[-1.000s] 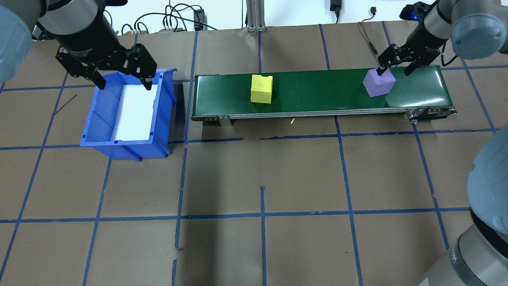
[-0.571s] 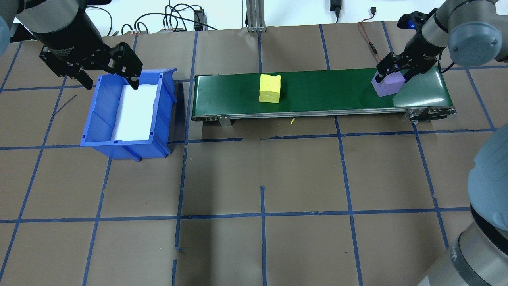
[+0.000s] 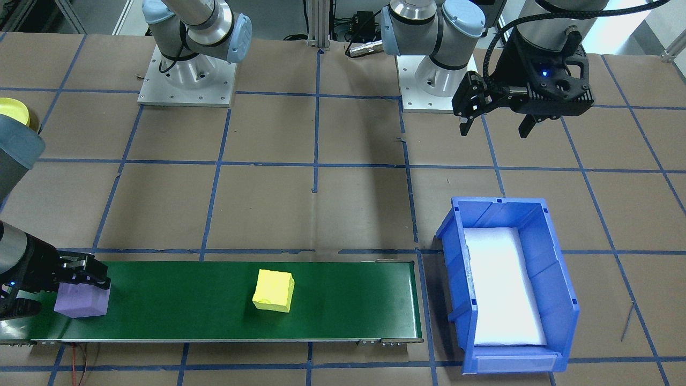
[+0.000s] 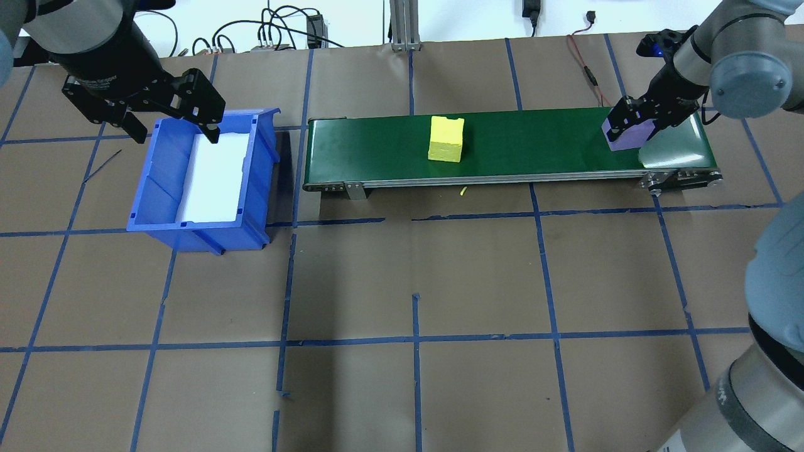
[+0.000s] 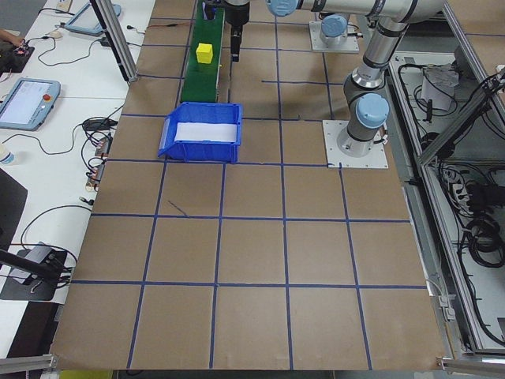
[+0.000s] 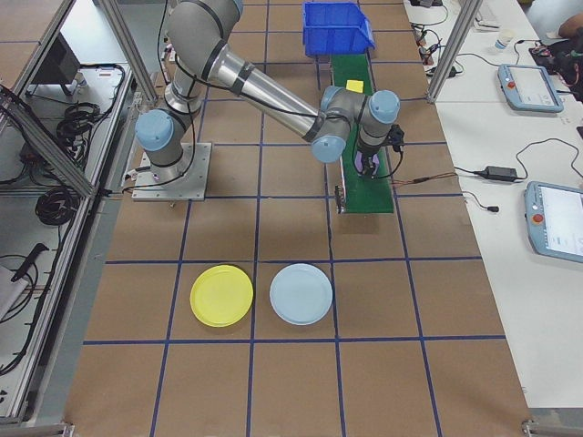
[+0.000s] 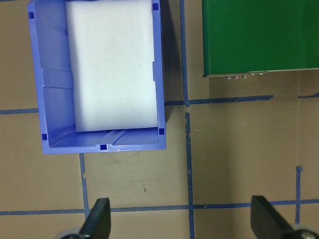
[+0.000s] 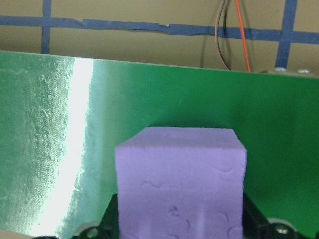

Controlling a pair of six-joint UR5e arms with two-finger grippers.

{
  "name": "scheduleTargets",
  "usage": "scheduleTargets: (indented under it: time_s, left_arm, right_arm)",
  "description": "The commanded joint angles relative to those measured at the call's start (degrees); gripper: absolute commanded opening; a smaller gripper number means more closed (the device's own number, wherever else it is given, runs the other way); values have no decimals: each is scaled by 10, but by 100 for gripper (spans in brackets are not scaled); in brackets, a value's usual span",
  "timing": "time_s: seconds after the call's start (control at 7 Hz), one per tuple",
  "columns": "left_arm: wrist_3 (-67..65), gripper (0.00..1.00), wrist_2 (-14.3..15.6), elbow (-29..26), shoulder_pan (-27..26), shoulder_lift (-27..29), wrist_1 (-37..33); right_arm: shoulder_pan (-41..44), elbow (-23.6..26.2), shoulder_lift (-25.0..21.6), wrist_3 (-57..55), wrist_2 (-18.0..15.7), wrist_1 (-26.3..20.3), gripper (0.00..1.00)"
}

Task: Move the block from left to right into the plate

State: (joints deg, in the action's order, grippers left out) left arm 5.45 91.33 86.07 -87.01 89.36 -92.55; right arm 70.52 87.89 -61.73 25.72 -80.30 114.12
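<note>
A purple block (image 4: pixel 622 136) sits at the right end of the green conveyor belt (image 4: pixel 534 144), and my right gripper (image 4: pixel 633 125) is shut on it. The right wrist view shows the purple block (image 8: pixel 180 184) filling the space between the fingers, just over the belt. A yellow block (image 4: pixel 446 139) rests free at mid-belt. The yellow plate (image 6: pixel 221 295) lies on the table well beyond the belt's right end, nothing on it. My left gripper (image 4: pixel 176 134) hangs open over the far rim of the blue bin (image 4: pixel 201 237), holding nothing.
A light blue plate (image 6: pixel 301 294) lies beside the yellow one. The blue bin (image 3: pixel 455 279) with a white liner stands off the belt's left end. Cables and an orange wire (image 4: pixel 581 59) run behind the belt. Brown paper with blue tape lines covers the table.
The yellow block has ridden right along the belt. The right gripper, open around the purple block a second ago, has shut on it and moved down. The left gripper drew back slightly leftward.
</note>
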Motion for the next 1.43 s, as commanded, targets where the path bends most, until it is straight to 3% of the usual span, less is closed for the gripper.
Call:
scheduleTargets:
  time_s: [0.0, 0.14, 0.43, 0.86, 1.0, 1.29]
  left_arm:
    - [0, 100, 0, 2, 0, -1, 0]
    - [-3, 100, 1, 2, -1, -2, 0]
    - [-6, 100, 1, 4, -1, -3, -1]
    - [-9, 100, -12, 8, -2, -6, -1]
    - [-9, 100, -11, 8, -2, -7, -1]
    - [-9, 100, -11, 8, -1, -7, -1]
  right_arm:
    - [-33, -13, -9, 3, -67, 0, 37]
    - [-86, -15, -22, 22, -77, -4, 36]
    - [-204, -11, -25, 179, -78, -2, 36]
    - [-373, 1, 2, 335, -75, 2, 36]
    - [-382, 6, 19, 361, -75, 12, 41]
    - [-383, 18, 15, 362, -95, 11, 68]
